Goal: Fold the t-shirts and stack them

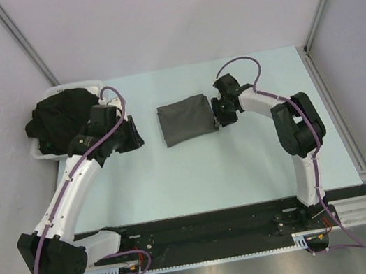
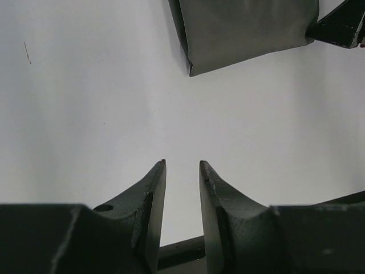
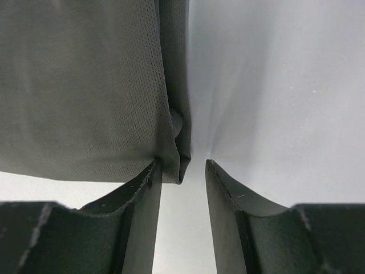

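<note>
A folded charcoal grey t-shirt (image 1: 186, 120) lies flat in the middle of the table. More black t-shirts (image 1: 62, 116) sit heaped in the tray at the far left. My right gripper (image 1: 218, 114) is at the folded shirt's right edge. In the right wrist view the shirt (image 3: 85, 85) fills the upper left, and its folded corner hangs just inside the left fingertip (image 3: 149, 177). That gripper (image 3: 182, 162) is open and not clamping the cloth. My left gripper (image 1: 134, 133) hovers left of the shirt, open (image 2: 182, 162) over bare table, with the shirt (image 2: 251, 28) ahead of it.
The white tray (image 1: 43, 153) holding the black heap sits at the table's back left corner, beside my left arm. Metal frame posts rise at the back corners. A rail (image 1: 339, 116) runs along the table's right edge.
</note>
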`<state>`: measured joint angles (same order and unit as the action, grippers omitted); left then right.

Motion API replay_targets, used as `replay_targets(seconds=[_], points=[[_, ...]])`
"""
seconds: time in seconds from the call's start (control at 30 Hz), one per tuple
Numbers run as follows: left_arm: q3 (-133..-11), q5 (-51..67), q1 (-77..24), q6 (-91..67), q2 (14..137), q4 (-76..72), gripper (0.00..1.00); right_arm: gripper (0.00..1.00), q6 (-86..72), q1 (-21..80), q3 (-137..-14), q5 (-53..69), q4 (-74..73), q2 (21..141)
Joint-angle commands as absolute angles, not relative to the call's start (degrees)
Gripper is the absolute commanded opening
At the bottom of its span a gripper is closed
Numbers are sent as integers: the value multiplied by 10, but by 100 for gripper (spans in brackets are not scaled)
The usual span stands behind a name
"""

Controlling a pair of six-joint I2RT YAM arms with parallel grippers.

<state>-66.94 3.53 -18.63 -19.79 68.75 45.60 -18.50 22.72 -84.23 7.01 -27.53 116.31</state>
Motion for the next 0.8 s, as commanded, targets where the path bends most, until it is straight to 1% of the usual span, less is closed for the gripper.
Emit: replay_targets(seconds=[0.0,0.43,0.73,0.77], points=[[-681,28,-191,-211,675,454,35,42,-193,224,-840,81,-259,1178],[-690,28,-192,-212,692,450,35,42,-208,221,-841,105,-245,1198],[-692,26,-192,-210,692,452,35,41,-214,227,-841,120,-248,1212],[-691,26,-193,-210,693,451,35,40,-214,228,-840,119,-250,1212]])
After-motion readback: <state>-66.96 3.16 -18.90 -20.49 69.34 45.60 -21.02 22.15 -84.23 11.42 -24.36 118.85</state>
